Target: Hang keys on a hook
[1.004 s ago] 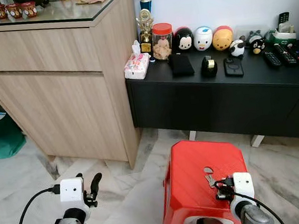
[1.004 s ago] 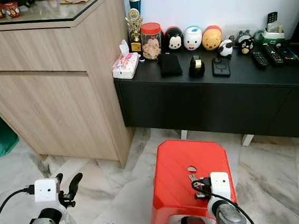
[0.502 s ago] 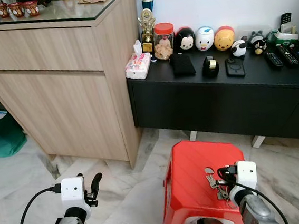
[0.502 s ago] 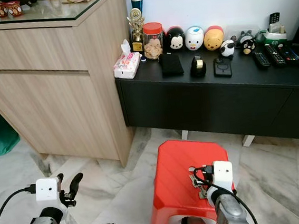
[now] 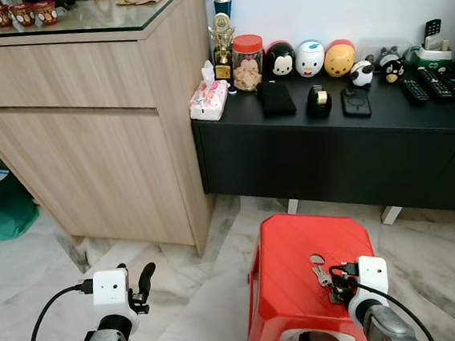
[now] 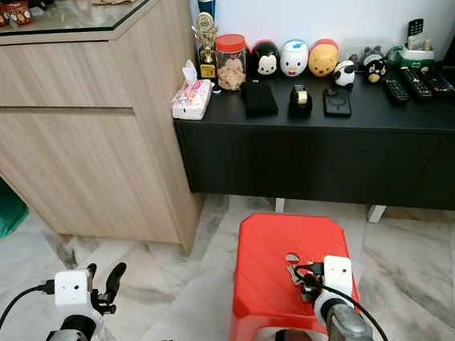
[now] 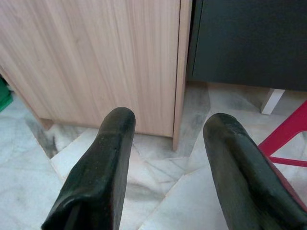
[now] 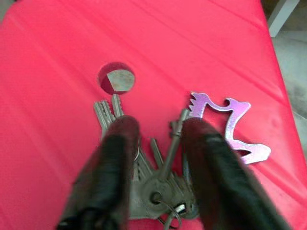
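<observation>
The keys (image 8: 158,177) lie on the red stool (image 5: 300,252), directly under the right claw (image 8: 156,139) — its fingers part open, straddling the bunch, not yet closed; the left claw (image 7: 165,158) idles open.

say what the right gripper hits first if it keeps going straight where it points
Most likely the bunch of keys lying on the red stool: the right gripper points down at them, fingers open on either side. The gap left is hard to judge.
</observation>
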Robot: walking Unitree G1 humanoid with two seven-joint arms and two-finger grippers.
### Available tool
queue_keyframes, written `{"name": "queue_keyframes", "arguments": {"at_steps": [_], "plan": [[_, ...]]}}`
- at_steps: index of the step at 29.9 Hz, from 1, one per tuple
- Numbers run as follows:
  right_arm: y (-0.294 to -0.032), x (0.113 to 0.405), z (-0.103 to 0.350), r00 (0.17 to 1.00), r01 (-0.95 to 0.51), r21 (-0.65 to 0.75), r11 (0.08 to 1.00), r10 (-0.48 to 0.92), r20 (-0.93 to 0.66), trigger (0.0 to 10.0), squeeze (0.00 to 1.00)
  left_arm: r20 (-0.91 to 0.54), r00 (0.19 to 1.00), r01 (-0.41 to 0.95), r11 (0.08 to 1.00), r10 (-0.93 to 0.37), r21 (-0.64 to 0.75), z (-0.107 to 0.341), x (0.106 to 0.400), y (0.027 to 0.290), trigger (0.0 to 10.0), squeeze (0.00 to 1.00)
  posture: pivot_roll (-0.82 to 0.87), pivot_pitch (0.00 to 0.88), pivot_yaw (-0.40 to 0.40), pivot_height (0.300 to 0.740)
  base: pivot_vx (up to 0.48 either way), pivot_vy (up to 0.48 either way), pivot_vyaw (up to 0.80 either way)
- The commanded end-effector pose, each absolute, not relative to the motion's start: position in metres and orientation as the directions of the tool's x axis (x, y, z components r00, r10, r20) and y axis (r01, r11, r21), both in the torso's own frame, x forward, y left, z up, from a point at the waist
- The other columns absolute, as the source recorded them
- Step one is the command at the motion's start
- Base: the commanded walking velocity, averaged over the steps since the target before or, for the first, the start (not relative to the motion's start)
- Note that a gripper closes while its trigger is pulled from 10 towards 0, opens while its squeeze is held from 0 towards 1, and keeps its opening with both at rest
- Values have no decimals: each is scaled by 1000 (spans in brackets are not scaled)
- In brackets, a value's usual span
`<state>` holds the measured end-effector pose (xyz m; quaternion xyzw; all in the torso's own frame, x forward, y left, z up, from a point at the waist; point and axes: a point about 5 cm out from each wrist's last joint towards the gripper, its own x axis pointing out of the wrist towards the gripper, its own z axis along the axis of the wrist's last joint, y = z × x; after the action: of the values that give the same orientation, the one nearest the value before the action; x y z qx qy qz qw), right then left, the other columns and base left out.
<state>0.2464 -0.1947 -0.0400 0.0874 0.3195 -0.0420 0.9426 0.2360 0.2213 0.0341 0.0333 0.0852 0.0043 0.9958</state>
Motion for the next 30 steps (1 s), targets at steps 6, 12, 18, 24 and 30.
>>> {"name": "queue_keyframes", "arguments": {"at_steps": [6,12,18,24,30], "plan": [[-195,242,-44,773,148,142,979,-25,-633,10000,1000,-182,983,7,997,8,81,31,234,221,10000,0,74,0,-37,611,0,0,0],[-199,237,-46,767,158,127,979,-40,-641,10000,102,-179,984,5,997,10,81,32,236,221,10000,0,73,0,-40,611,0,0,0],[-204,232,-49,760,166,115,979,-53,-648,10000,0,-180,984,4,997,11,81,31,236,222,10000,0,72,0,-40,611,0,0,0],[-207,227,-52,740,198,114,974,-72,-668,10000,0,-183,983,3,997,12,81,31,237,222,10000,0,69,0,-37,611,0,0,0],[-202,226,-55,721,182,121,976,-49,-691,10000,0,-184,983,5,997,10,83,31,236,222,10000,0,70,0,-35,611,0,0,0]]}}
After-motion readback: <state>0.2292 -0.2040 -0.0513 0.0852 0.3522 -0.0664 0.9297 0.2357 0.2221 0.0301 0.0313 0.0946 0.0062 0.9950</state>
